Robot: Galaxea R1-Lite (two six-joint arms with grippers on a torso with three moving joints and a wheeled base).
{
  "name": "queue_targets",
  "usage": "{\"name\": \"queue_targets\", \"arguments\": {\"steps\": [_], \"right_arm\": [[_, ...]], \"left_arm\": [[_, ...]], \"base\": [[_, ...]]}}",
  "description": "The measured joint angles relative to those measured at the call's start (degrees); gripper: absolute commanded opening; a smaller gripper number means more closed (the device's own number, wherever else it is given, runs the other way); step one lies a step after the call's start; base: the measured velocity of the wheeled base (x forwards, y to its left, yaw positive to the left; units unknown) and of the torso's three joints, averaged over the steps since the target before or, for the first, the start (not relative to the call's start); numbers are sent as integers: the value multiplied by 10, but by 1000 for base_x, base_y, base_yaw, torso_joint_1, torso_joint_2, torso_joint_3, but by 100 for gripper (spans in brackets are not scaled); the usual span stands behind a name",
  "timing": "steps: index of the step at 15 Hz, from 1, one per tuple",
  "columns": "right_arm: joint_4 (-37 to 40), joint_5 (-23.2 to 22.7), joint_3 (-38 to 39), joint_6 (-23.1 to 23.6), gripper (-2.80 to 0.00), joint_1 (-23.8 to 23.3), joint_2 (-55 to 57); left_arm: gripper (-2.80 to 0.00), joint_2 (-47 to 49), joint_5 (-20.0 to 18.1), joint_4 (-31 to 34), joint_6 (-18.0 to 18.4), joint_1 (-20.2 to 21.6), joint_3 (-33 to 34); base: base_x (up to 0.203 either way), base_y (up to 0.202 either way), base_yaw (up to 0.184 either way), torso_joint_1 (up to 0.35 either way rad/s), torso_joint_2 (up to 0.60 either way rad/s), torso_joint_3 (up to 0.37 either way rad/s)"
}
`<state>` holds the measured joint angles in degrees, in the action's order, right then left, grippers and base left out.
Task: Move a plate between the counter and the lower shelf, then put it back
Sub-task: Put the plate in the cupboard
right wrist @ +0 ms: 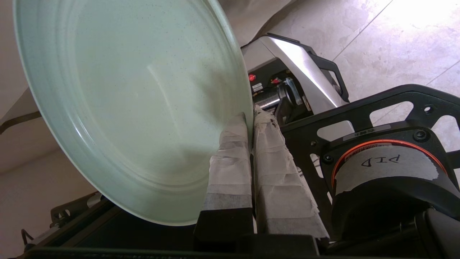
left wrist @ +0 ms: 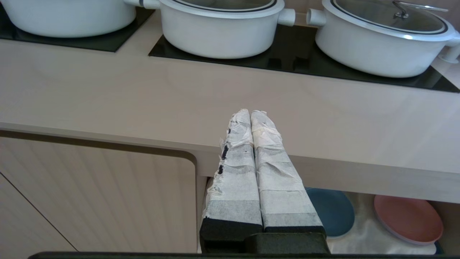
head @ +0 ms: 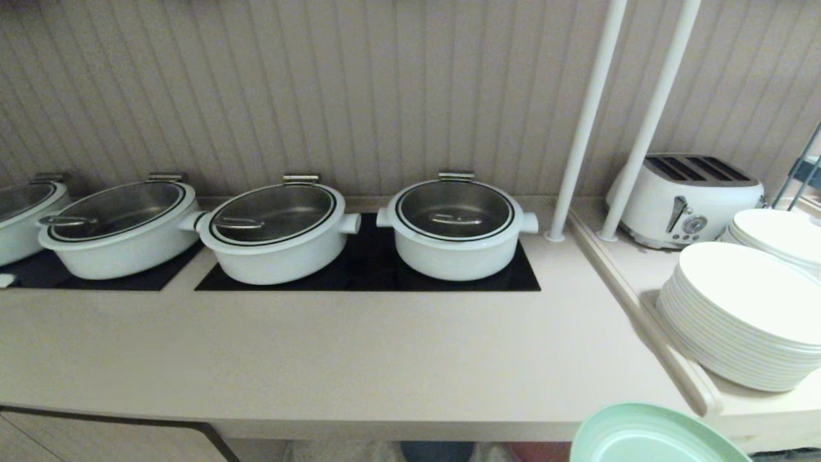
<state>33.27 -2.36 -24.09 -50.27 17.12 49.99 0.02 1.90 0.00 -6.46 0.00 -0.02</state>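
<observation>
Right wrist view: right gripper (right wrist: 250,118) pinching rim of mint-green plate (right wrist: 122,97), glossy, faintly speckled.

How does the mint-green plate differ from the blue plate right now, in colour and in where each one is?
The mint-green plate is pale green; the blue plate is muted blue. The green one is pinched by its rim in the right gripper, off any surface; the blue one lies on the lower shelf under the counter. Both are round.

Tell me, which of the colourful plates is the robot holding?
The mint-green plate: the right gripper pinches its rim. The blue plate and pink plate just lie on the lower shelf, untouched.
</observation>
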Motion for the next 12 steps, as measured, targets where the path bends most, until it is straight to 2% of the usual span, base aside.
{"name": "queue_targets", "arguments": {"steps": [12], "right_arm": [[6, 2, -2, 1, -280, 0, -6]], "left_arm": [[-280, 0, 0, 0, 0, 0, 0]], "base": [[0, 0, 0, 0, 0, 0]]}}
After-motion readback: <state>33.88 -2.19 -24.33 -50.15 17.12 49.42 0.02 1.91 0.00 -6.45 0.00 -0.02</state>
